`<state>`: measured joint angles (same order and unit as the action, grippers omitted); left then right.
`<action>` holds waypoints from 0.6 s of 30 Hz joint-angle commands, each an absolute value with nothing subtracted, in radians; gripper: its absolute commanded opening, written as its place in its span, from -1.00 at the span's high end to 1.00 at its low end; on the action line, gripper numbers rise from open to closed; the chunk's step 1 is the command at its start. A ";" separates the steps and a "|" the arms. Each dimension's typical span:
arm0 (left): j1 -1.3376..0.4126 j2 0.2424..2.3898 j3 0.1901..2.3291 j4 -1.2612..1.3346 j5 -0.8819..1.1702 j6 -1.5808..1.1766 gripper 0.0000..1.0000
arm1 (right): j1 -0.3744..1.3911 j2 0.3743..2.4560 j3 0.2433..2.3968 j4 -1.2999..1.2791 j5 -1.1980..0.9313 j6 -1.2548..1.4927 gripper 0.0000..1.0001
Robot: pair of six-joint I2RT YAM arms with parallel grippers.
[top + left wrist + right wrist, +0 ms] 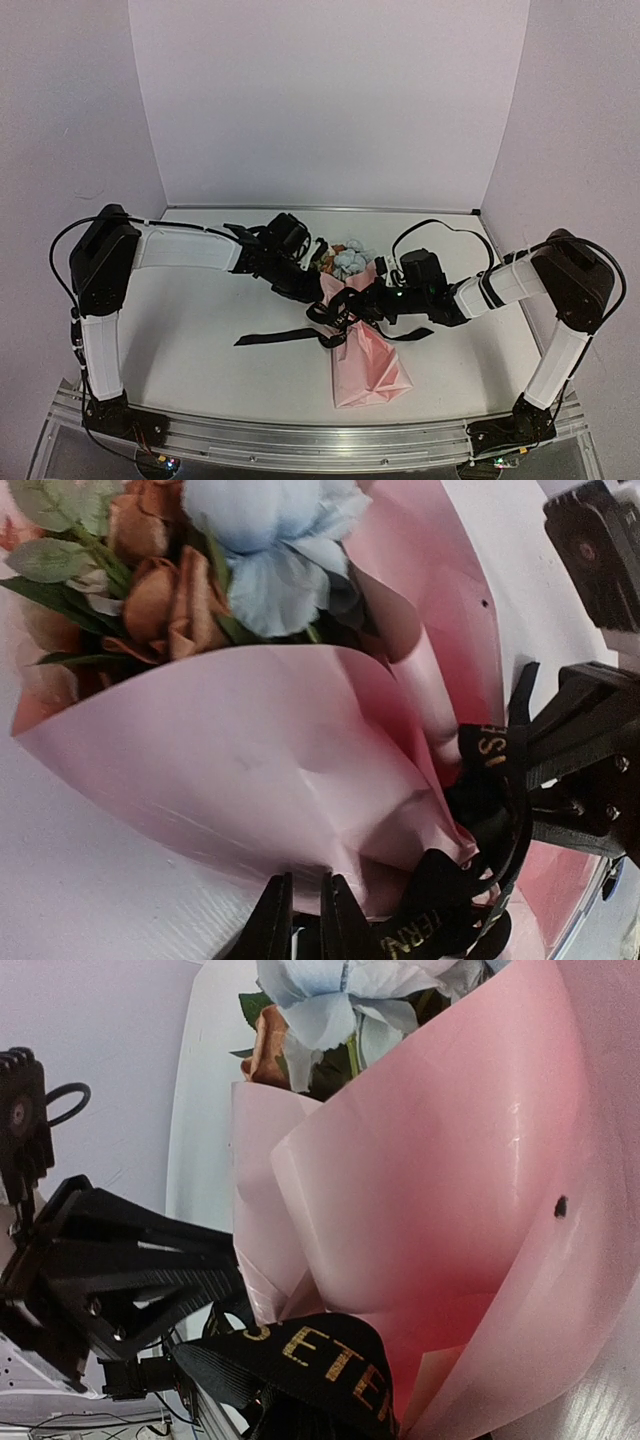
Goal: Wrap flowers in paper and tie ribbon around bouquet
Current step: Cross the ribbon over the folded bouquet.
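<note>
A bouquet lies on the middle of the table, flowers at its far end, wide paper end nearest. A ribbon crosses its waist (tails trailing left and right on the table). The left gripper sits just left of it, the right gripper just right

**Top view:** the middle of the bouquet is masked by the left hand and right hand. The lettering on the ribbon is too small to be read. The stems of the flowers are concealed within the paper.

**Left wrist view:** the fingers are cropped by the lower edge, and whether anything is pinched between them cannot be determined.

**Right wrist view:** that hand's fingers are hidden under the ribbon, its lettering cut by the lower edge.
</note>
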<state>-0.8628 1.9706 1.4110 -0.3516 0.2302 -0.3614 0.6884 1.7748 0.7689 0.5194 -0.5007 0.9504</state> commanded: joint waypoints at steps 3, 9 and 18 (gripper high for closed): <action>-0.917 1.985 1.511 -0.386 0.206 -0.312 0.75 | 0.689 1.768 0.796 0.535 -0.515 0.936 0.98; -0.936 1.992 1.532 -0.387 0.225 -0.285 0.72 | 0.689 1.773 0.806 0.531 -0.524 0.937 0.98; -0.936 2.012 1.539 -0.373 0.292 -0.262 0.67 | 0.689 1.788 0.844 0.530 -0.584 0.953 0.98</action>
<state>-0.9360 1.9893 1.4934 -0.3847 0.2541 -0.2886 0.6884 1.7750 0.7816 0.5108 -0.5320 0.9513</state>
